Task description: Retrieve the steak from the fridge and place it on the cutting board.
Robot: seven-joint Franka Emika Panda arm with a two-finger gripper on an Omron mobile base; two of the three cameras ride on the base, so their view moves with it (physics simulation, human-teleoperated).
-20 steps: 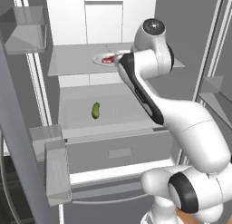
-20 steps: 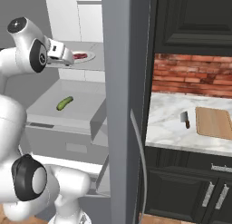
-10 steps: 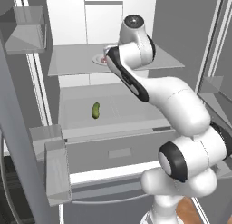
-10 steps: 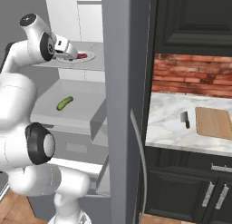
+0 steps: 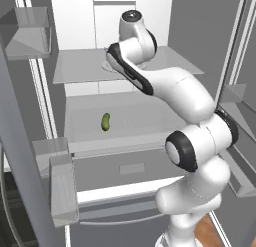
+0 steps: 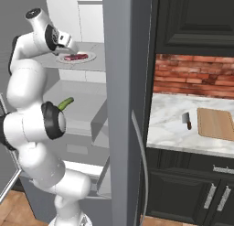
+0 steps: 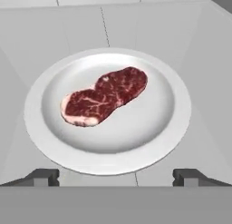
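The left base view looks forward and down from behind the arm into the open fridge (image 5: 125, 121). The right base view faces the same shelves from the other side (plus the surface (image 6: 183, 129) beyond the door). Both share the pickle (image 5: 105, 121). The hand view sits close above the plate (image 7: 172, 128).

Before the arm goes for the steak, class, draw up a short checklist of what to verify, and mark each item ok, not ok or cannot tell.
1. Fridge open: ok.
2. Steak in sight, lying on the white plate: ok.
3. Gripper open, holding nothing: ok.
4. Gripper lined up with the steak: ok, it sits ahead between the fingertips.
5. Gripper touching the steak: not ok, apart.
6. Cutting board bare; cleaver lies beside it: ok.
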